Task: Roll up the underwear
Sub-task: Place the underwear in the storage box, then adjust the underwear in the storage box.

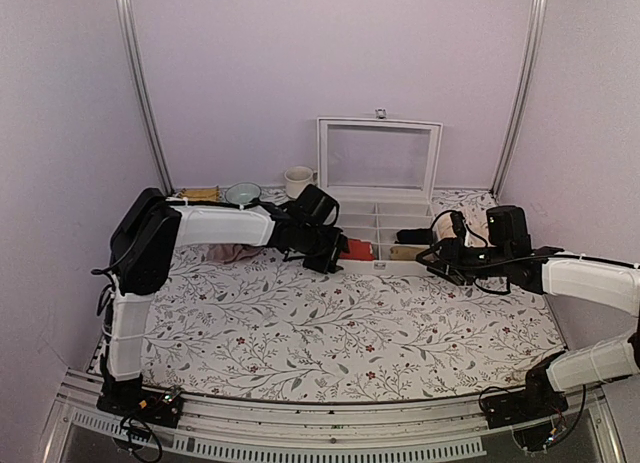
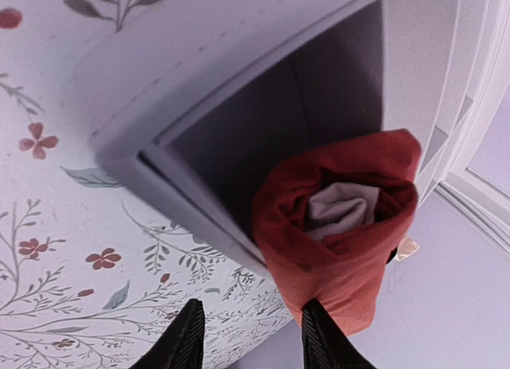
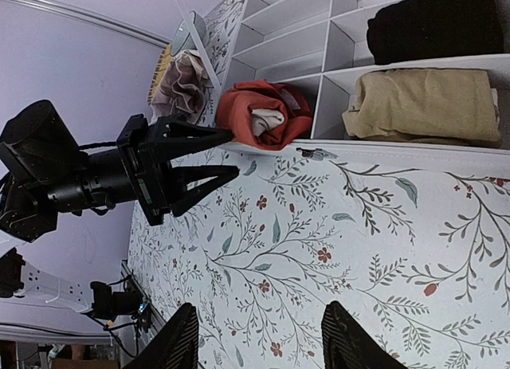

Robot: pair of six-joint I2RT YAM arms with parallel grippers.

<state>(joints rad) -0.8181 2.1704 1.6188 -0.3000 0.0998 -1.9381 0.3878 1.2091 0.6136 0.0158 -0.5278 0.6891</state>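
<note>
L arm: base at the lower left of the top view, upper link rising, forearm running right across mid-frame. The left gripper (image 1: 327,260) ends just left of centre, at the front-left corner of the white organiser box (image 1: 392,269). Its fingers stand apart w/ nothing between them. From the right wrist cam I see it side-on at left-centre (image 3: 234,152). The upper fingertip sits right at the roll's edge and the lower one hangs free over the bench (image 1: 300,333).

The underwear (image 3: 263,114) is rolled, red-orange outside w/ the cream band coiled inside. It sits in the box's front-left compartment, one end sticking out over the front wall.

R arm: base at lower right, forearm coming in from the right edge and pointing left. The right gripper (image 1: 437,261) sits right of centre, just in front of the box. Its fingers are part open and empty (image 3: 259,309), over bare floral bench.

Hard to see:
- Top view shows the underwear (image 1: 357,249) only as a small red patch beside the L wrist.
- In the left wrist cam the roll (image 2: 343,225) overlaps the right-hand finger, so I can't tell contact there.
- Lettering on the band isn't readable.
- The black cloth (image 3: 434,22) is cut off at the frame's top edge; the tan cloth (image 3: 422,106) lies in the compartment below it.
- The pink cloth (image 1: 233,253) is partly under the L forearm.
</note>
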